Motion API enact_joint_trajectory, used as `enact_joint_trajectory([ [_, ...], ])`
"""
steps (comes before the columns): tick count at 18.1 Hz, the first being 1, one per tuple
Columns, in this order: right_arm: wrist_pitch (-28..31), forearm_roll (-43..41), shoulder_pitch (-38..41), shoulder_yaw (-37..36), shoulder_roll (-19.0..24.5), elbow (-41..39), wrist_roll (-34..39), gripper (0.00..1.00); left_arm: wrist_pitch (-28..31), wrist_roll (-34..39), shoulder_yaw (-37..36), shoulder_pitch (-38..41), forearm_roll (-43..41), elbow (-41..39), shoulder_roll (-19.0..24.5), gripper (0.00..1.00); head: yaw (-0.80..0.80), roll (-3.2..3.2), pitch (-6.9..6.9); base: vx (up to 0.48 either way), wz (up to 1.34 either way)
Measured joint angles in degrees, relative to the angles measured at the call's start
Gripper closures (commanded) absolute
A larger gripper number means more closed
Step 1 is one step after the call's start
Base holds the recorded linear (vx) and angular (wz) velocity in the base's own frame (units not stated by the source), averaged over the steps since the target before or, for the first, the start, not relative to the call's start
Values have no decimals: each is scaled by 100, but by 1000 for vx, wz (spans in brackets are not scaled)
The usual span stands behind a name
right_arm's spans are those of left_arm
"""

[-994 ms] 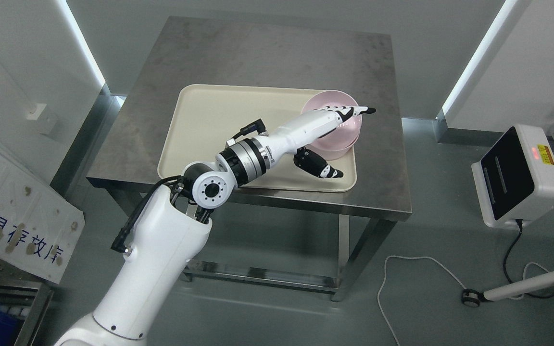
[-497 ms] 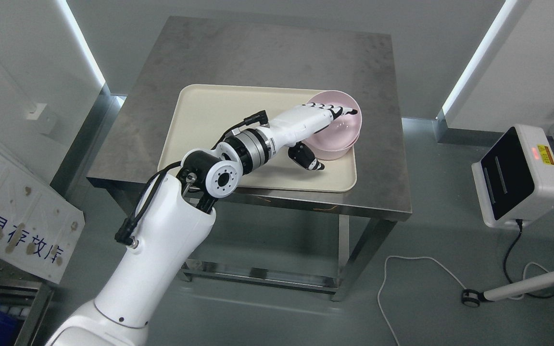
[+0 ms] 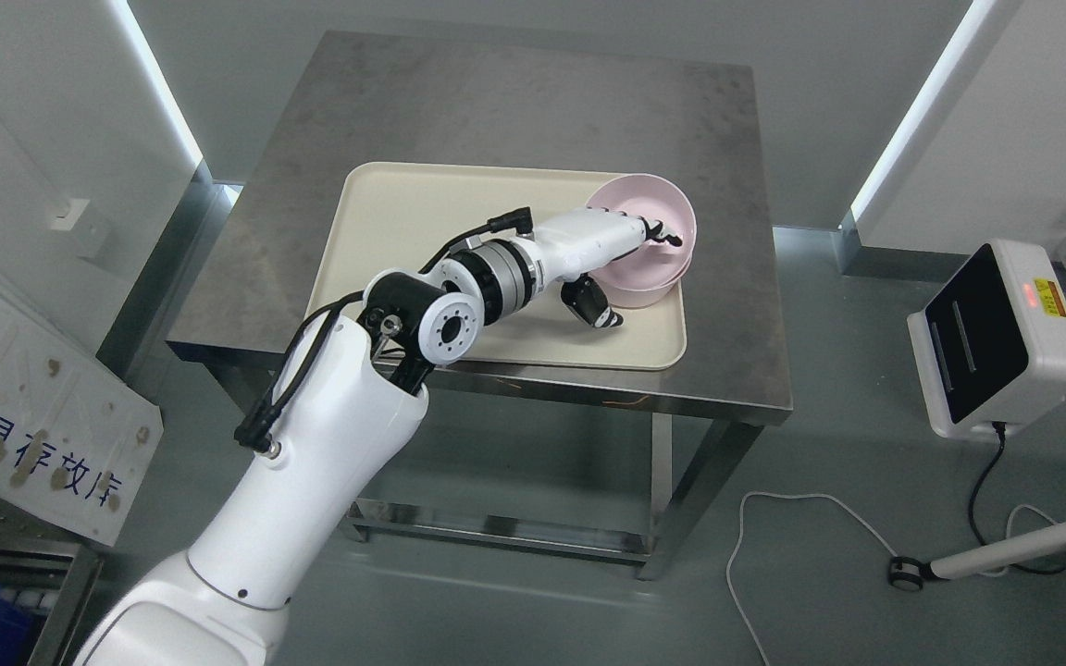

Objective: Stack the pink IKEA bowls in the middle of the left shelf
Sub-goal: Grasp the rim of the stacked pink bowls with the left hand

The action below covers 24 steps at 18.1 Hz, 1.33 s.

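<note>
My left hand point(image 3: 624, 264) is closing on the near rim of the pink bowls point(image 3: 658, 250): fingers point(image 3: 658, 231) curled inside, thumb point(image 3: 596, 305) outside below. The bowls sit nested on the tray point(image 3: 403, 231), right side, on the desk point(image 3: 496, 102), ready to lift together.

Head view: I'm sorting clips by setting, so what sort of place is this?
Probably a robot test lab, not a home kitchen: a bare steel table holding only a cream tray with pink bowls, a sensor-like device on the floor with trailing cables, and plain white walls with light strips.
</note>
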Motion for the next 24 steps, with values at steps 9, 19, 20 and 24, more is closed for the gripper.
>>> enact_joint_trajectory([
  [9, 0, -59, 0, 0, 0, 0, 0, 0, 14, 23, -177, -310, -27, 517, 0, 36, 0, 0, 0, 0, 0],
  [19, -12, -69, 0, 0, 0, 0, 0, 0, -169, 102, -135, -357, 28, 895, -2, 78, 0, 0, 0, 0, 0],
  [20, -10, -69, 0, 0, 0, 0, 0, 0, -264, 95, -100, -356, 33, 919, -2, 82, 0, 0, 0, 0, 0],
  [24, -4, -70, 0, 0, 0, 0, 0, 0, -563, 62, 59, -339, 56, 1005, -2, 88, 0, 0, 0, 0, 0],
])
